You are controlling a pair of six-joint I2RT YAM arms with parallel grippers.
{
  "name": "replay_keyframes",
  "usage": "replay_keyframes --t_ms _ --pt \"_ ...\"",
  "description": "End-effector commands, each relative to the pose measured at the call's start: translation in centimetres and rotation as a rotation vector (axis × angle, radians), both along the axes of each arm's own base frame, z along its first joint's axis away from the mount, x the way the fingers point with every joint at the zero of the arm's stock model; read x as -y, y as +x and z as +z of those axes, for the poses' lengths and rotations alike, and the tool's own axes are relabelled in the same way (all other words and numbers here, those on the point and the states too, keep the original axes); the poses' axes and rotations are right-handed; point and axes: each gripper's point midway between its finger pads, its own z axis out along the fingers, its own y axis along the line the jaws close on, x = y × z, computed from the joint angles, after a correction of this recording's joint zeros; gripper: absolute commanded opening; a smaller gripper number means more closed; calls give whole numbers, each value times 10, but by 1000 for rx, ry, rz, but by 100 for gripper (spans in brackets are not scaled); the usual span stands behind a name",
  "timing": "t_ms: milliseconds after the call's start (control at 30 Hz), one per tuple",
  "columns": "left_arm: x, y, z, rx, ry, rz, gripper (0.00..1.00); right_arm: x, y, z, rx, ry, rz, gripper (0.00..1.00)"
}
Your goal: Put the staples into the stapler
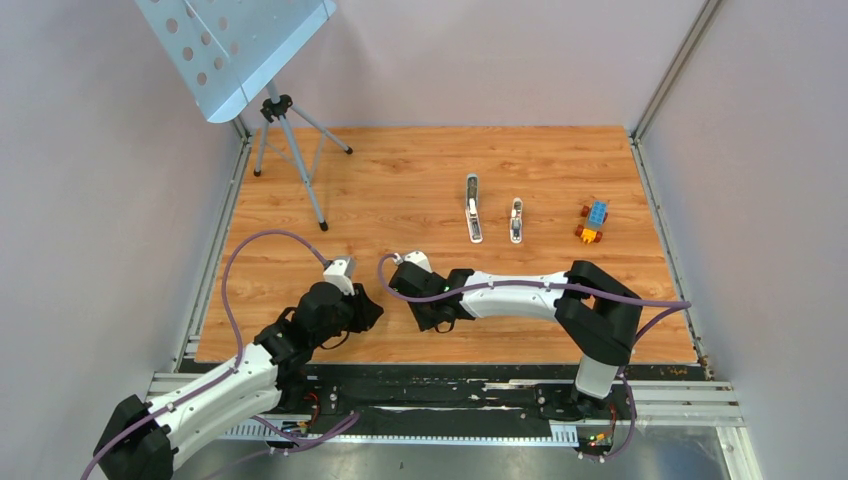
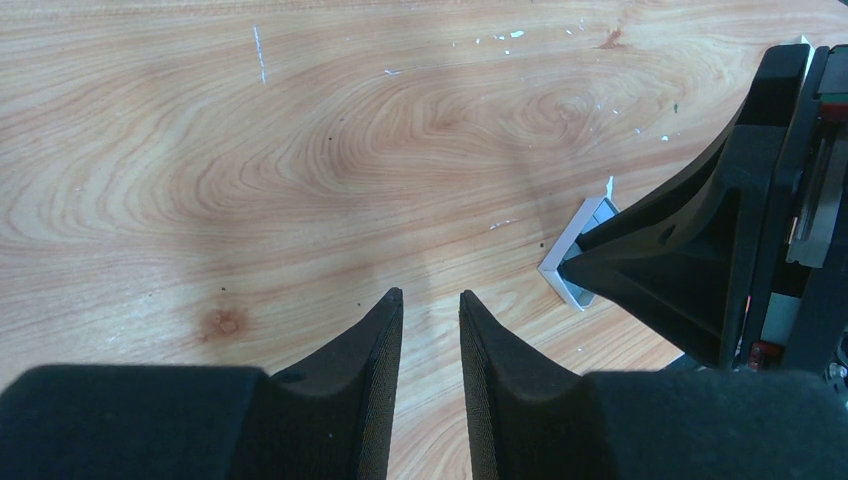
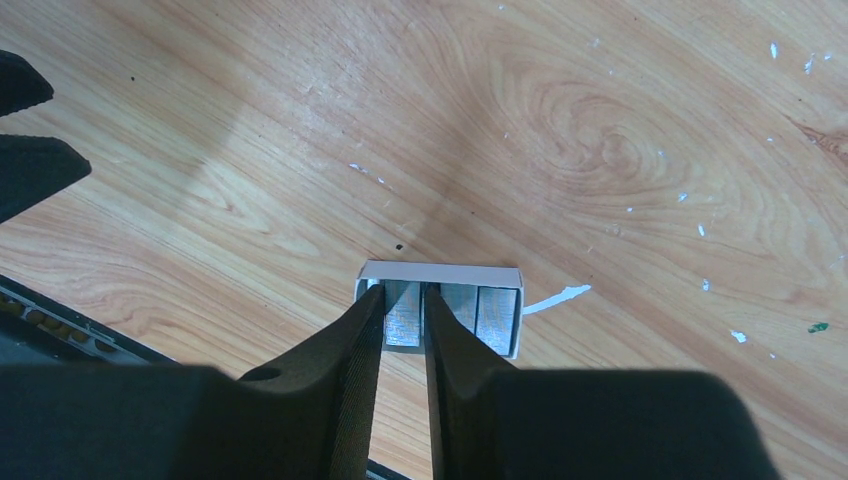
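Top view: stapler [image 1: 473,210] lies opened out, pale top and white base, mid-far on the table [image 1: 400,180]. Left wrist view: left hand [image 2: 432,300] narrowly parted, holding nothing, small white box [image 2: 588,218] just right of it. Right wrist view: box holds ribbed silvery staples [image 3: 403,322] in side-by-side strips, and right hand [image 3: 400,300] pinches one strip inside.

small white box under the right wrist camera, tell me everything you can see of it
The small white open-topped box looks like thin card. It lies flat on the light wooden tabletop, packed side by side with silvery ribbed staple strips. A thin white tab juts from one corner. The right gripper's black fingers reach into it, seemingly pinching one strip.
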Motion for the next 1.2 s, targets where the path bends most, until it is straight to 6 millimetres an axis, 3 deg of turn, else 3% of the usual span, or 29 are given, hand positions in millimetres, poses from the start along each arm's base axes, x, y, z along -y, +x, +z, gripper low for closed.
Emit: replay_keyframes --t_ms 0,833,1167 --pt "-3 1 0 9 6 7 30 8 -6 -10 -8 -69 15 24" --pt "-2 0 6 13 -11 3 31 4 1 35 60 28 9 22" --pt "4 -2 17 22 -24 -30 35 53 27 39 95 -4 -107 23"
